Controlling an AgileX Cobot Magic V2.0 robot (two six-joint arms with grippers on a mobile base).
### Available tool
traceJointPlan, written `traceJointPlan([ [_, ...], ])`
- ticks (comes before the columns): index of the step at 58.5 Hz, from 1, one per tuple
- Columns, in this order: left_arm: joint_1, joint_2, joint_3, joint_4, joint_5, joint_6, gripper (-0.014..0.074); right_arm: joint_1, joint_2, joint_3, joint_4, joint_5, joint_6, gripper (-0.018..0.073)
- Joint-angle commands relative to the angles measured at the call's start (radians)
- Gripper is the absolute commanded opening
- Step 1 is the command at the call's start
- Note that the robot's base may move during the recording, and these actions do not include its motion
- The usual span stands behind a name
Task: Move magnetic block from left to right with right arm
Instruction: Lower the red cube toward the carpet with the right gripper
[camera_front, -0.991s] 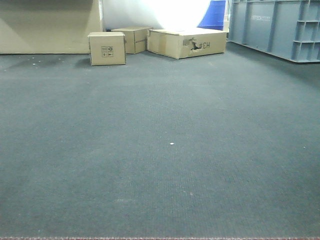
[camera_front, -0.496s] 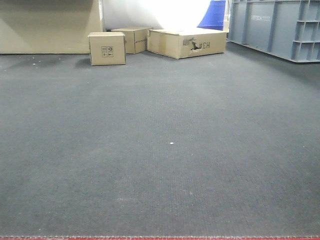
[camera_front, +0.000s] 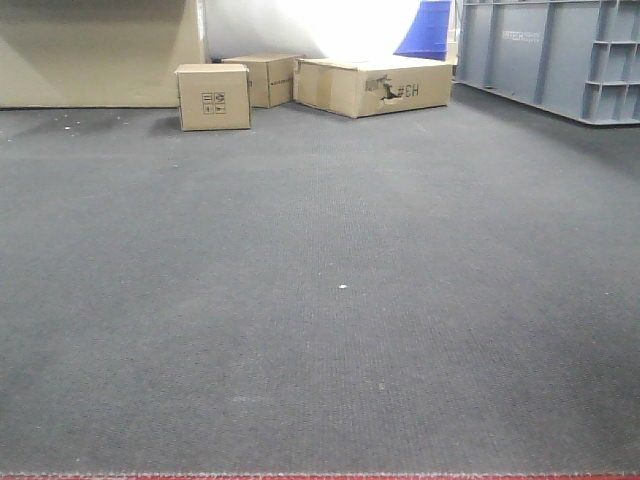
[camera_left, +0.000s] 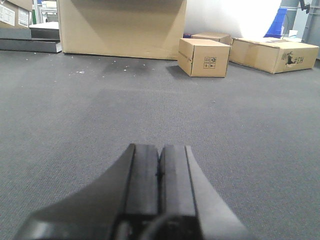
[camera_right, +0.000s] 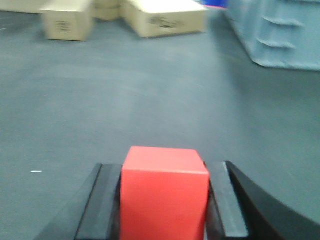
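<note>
Far ahead of the jaws I see cardboard boxes on the dark grey carpet; ahead and right, a grey-blue plastic crate; ahead left, a beige panel. Bright white glare shows behind the boxes.

The left gripper points forward and roughly level. Its two black jaws are pressed flat together, with only a thin seam between them and nothing held. The right gripper also points forward, its black fingers standing apart on either side of the magnetic block, which fills the gap between the jaws and touches both inner pads.
</note>
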Motion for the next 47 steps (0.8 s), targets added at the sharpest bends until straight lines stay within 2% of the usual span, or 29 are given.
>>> traceJointPlan([
  [1, -0.007, -0.009, 0.008, -0.005, -0.081, -0.006, -0.0126, 0.067, 0.113, -0.106, 0.061, -0.094, -0.06, 0.0224],
  [13, -0.007, -0.009, 0.008, -0.005, -0.081, -0.006, -0.0126, 0.23, 0.43, -0.28, 0.077, -0.052, -0.076, 0.0224],
  [21, -0.007, -0.009, 0.008, -0.005, -0.081, -0.006, -0.0126, 0.303, 0.632, -0.381, 0.07, -0.005, -0.076, 0.0224],
  [38, -0.007, -0.009, 0.008, -0.005, -0.081, -0.006, -0.0126, 0.344, 1.069, -0.621, 0.068, 0.109, -0.076, 0.0224],
  [47, -0.007, -0.009, 0.008, -0.005, -0.081, -0.006, -0.0126, 0.354, 1.249, -0.712, 0.074, 0.116, -0.076, 0.0224],
])
